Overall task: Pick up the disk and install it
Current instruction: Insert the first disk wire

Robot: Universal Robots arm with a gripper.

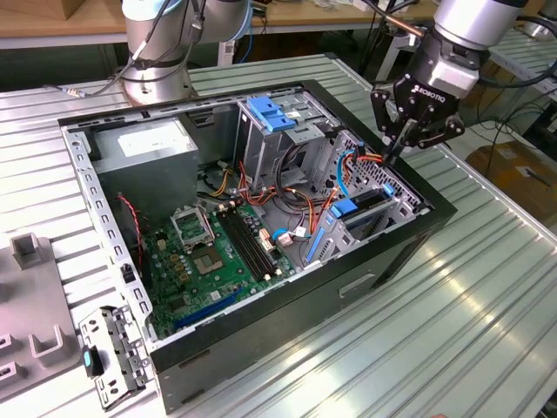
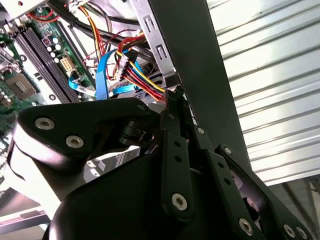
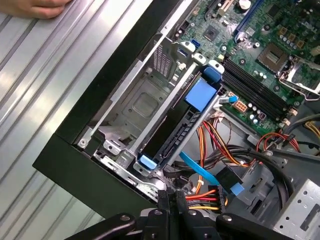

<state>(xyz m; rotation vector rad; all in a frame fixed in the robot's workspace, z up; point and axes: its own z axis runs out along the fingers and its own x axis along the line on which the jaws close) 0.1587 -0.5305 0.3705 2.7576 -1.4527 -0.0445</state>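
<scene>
The disk (image 3: pixel 172 131), a flat drive edged by a blue plastic bracket, sits on edge in the metal bay at the open computer case's (image 1: pixel 409 252) corner. The black end effector (image 1: pixel 402 144) hovers above with fingers closed, holding a cable.

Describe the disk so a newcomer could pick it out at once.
Start at the open computer case on the ribbed table. Go to its corner bay below the claw, at the exterior view's right. The disk stands on edge there, a dark slab with blue bracket tabs, unlike the green board beside it.
</scene>
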